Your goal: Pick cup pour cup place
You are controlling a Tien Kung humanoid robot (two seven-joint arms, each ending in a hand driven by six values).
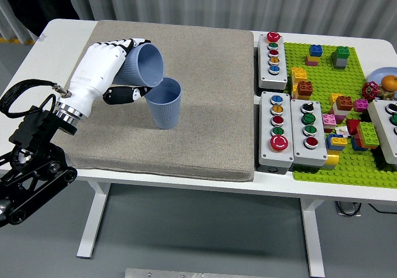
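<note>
Left robot hand (110, 73), white with black fingers, is closed around a tilted blue ribbed plastic cup (143, 67).

Its black arm enters from the lower left corner, and the fingers wrap the held cup from both sides; the cup's mouth faces right and down, with its rim just over the rim of a second blue ribbed plastic cup (164, 105). This second cup stands upright on the grey-beige fabric mat (211, 104) that covers the left part of the white table (56, 36). Right of the mat lie grey boxes with coloured push buttons (276, 129), then a green studded baseplate with toy bricks (335, 104).
</note>
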